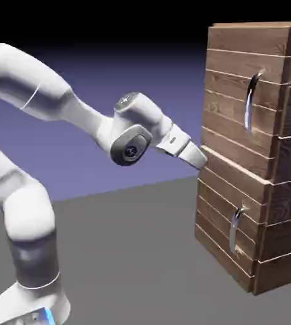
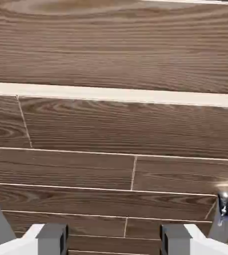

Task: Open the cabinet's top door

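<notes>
white two-finger gripper (image 1: 202, 159): right of centre, at the seam between doors, fingers spread wide, empty | dark brown plank cabinet (image 1: 227, 171): right edge | top door's curved silver bar handle (image 1: 251, 101): upper right, untouched

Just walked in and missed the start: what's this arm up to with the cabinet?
The white arm is reaching toward the wooden cabinet to open its top door. The gripper is open and empty, its tips near the seam between the two doors, below the top door's long silver handle. Nothing is grasped yet, and both doors look shut.
</notes>
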`<action>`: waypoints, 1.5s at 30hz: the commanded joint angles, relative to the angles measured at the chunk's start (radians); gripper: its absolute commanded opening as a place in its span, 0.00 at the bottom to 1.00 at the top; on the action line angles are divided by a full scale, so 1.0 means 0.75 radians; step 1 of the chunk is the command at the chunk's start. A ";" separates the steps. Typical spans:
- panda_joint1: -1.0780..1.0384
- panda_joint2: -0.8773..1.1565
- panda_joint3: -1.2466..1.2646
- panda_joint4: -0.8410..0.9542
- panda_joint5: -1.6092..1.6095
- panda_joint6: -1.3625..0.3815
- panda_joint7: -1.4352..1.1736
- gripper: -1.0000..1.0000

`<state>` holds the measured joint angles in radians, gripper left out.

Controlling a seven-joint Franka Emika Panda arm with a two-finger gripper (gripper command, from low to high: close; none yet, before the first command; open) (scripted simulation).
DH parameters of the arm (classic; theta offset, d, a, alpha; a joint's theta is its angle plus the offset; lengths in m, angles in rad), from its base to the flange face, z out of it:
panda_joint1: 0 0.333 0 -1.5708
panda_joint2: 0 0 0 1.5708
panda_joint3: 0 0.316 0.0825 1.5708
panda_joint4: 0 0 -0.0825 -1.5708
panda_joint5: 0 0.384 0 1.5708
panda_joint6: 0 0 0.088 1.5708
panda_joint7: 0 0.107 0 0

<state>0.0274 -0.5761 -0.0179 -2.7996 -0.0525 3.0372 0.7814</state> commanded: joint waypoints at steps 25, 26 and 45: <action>0.425 -0.169 -0.496 0.289 -1.450 0.006 1.115 0.50; 0.442 -0.175 -0.516 0.300 -1.508 0.006 1.160 0.50; 0.765 -0.303 -0.893 0.519 -2.609 0.011 2.007 0.50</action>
<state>0.6011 -0.8036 -0.6874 -2.4100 -2.0095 3.0455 2.2866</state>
